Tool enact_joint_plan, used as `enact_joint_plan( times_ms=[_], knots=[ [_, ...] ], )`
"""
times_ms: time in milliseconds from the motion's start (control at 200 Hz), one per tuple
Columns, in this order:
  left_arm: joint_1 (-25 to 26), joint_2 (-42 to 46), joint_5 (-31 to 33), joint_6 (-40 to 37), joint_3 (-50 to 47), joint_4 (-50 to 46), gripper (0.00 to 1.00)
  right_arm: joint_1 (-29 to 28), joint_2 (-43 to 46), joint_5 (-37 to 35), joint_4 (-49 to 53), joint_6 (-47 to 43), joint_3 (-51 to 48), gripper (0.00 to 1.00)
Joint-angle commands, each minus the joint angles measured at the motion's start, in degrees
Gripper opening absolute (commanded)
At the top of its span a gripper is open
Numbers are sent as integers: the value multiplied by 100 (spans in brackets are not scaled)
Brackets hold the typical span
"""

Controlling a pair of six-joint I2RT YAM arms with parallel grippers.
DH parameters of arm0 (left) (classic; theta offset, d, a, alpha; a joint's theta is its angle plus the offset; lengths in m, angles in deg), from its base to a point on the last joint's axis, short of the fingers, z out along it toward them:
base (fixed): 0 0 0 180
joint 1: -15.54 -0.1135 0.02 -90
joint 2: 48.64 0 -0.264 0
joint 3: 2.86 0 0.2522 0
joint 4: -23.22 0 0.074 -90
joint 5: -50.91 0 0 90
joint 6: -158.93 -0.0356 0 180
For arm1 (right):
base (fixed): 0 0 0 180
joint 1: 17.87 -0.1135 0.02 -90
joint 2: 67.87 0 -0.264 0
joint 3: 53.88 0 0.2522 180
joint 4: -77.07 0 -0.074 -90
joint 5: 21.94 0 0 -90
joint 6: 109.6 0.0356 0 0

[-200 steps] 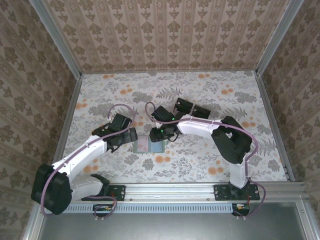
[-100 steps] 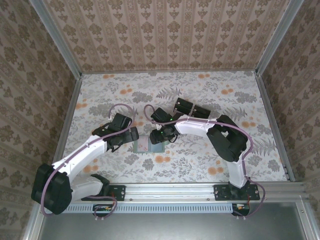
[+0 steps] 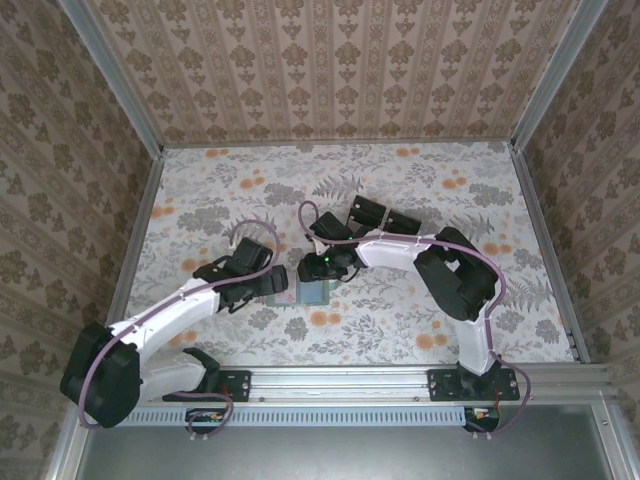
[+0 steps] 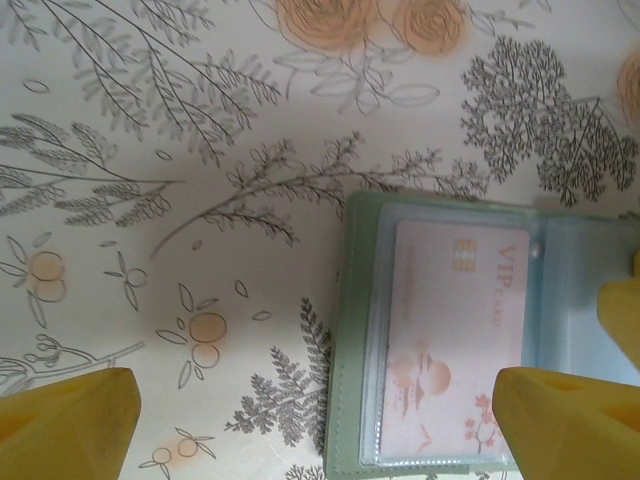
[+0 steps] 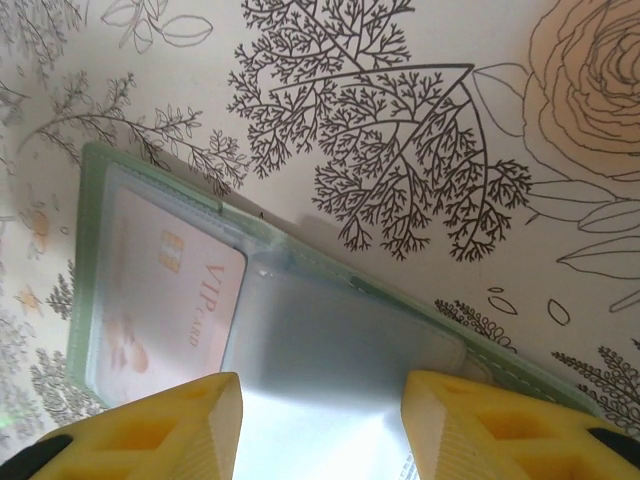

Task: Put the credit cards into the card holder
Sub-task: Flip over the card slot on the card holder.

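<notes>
left wrist: left tool [image 4: 318,425] spread wide over card holder [image 4: 346,350]; cannot tell right tool [image 5: 320,430] state; flowered cloth beyond.

Soft, even light all round, shadows barely there — up close, the card holder [image 5: 330,340] glares milky white, its near edge blurred.

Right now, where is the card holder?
Top view: the card holder lies open on the table, between the left gripper and the right gripper.
</notes>
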Motion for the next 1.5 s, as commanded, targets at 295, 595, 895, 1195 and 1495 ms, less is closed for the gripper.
enact_joint_plan(
  times_ms=[295, 595, 895, 1195, 1495],
  knots=[
    [450, 514, -133, -26, -543, 755, 100, 78, -118, 500, -438, 698, -374, 50],
    [885, 648, -28, -65, -824, 1194, 100, 130, -140, 751, -869, 1119, -482, 50],
    [1156, 86, 267, -145, -612, 1264, 100, 140, -75, 780, -1009, 1297, -575, 50],
    [1237, -456, 375, -270, -318, 1444, 100, 136, -39, 789, -1059, 1389, -584, 50],
    [1275, -824, 484, -294, -238, 1454, 100, 140, -12, 801, -1077, 1403, -602, 50]
  ],
)
